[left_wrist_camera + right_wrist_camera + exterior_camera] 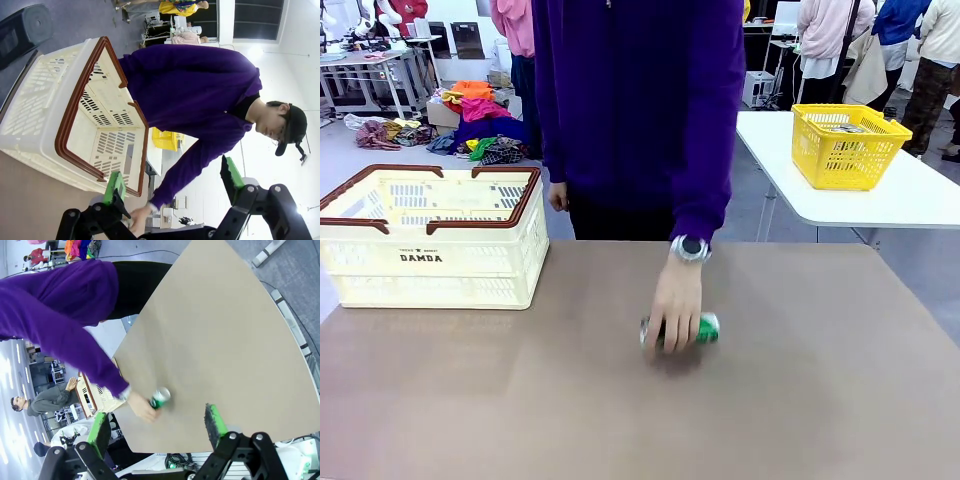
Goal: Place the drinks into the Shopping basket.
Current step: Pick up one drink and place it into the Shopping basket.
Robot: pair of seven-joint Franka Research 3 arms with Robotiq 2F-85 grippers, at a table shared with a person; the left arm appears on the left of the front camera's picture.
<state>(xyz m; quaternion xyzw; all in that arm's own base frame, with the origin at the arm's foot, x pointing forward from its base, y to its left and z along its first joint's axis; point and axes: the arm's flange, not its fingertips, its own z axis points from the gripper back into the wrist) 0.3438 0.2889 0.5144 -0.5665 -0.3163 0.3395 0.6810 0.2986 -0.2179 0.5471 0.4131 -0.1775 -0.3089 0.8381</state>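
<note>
A green can (704, 329) lies on its side near the middle of the brown table, and a person's hand (675, 307) rests over it. In the right wrist view the green can (161, 397) sits under the same hand (142, 410). The cream Shopping basket (432, 240) with brown handles and DAMDA lettering stands at the table's far left; its inside (107, 117) looks empty in the left wrist view. My left gripper (172, 187) is open, held above the table beside the basket. My right gripper (157, 426) is open, high over the table. No blue cans are in view.
A smaller yellow basket (846, 143) stands on a white table (910, 200) at the back right. The person in a purple top (640, 100) stands at the far edge. The brown table (820, 400) is bare at the front and right.
</note>
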